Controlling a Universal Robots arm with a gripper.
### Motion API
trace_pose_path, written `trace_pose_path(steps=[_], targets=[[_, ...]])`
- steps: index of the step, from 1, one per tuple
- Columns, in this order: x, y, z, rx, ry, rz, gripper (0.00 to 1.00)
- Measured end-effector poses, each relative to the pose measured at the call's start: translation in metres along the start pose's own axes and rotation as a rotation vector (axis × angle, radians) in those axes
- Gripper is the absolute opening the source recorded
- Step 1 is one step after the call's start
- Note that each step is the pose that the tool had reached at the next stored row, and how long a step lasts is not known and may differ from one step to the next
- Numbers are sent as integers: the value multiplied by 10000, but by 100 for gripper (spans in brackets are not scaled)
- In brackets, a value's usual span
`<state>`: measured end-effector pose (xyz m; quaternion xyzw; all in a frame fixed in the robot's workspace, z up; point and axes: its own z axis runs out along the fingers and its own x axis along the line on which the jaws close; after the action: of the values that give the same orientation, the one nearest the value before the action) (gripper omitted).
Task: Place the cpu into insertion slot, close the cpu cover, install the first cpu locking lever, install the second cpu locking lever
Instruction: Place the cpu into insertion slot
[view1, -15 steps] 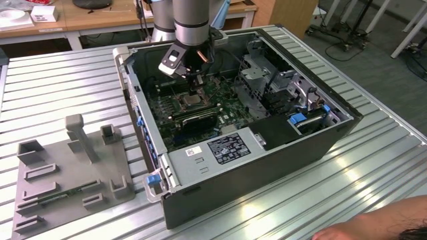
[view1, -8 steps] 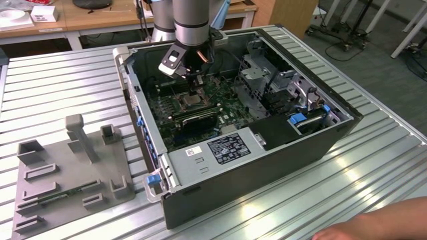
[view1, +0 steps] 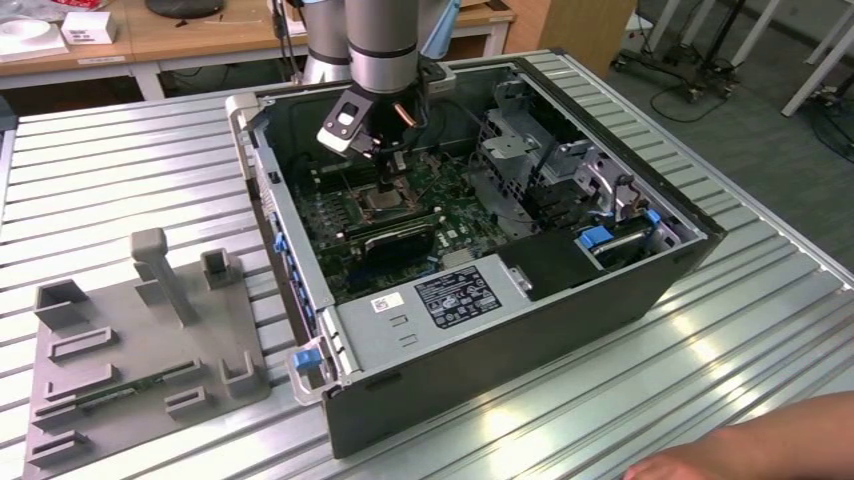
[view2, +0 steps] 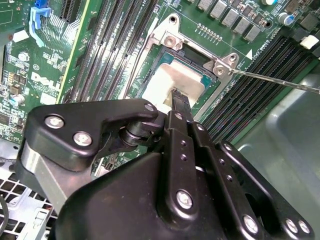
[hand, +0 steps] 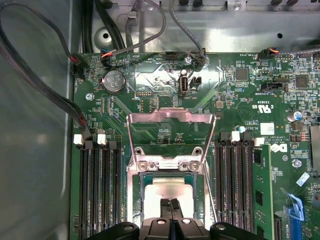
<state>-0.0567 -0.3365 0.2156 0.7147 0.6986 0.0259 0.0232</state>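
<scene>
Gripper: in both wrist views the gripper (hand: 170, 204) (view2: 177, 97) has its fingers pressed together with nothing between them. The tips are over the cpu's face, and I cannot tell whether they touch it.
Cpu: the cpu (hand: 170, 189) (view2: 167, 82) lies flat inside the slot (hand: 142, 195), pale face up.
Cover: the cover (hand: 170, 118) is swung open, hinged at the slot's far edge, with green board showing through its cut-out.
Lever: a thin lever (view2: 275, 80) sticks out from the slot's corner, unlatched.
Memory slots: the long black memory slots (hand: 97, 190) run on both sides of the slot.
Case: the open case (view1: 534, 340) lies on the worktop (view1: 134, 180), with the arm reaching down into it.
Fixture: a grey fixture (view1: 147, 330) lies at the exterior view's left of the case.
Hand: a hand (view1: 761, 450) is at the near edge, on the exterior view's right.
</scene>
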Motion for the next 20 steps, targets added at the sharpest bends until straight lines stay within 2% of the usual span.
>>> trace_pose_path(steps=[6, 12, 20], targets=[[12, -2, 27, -1, 5, 0, 11], [12, -7, 105, -1, 5, 0, 11], [12, -9, 128, -2, 6, 0, 11]])
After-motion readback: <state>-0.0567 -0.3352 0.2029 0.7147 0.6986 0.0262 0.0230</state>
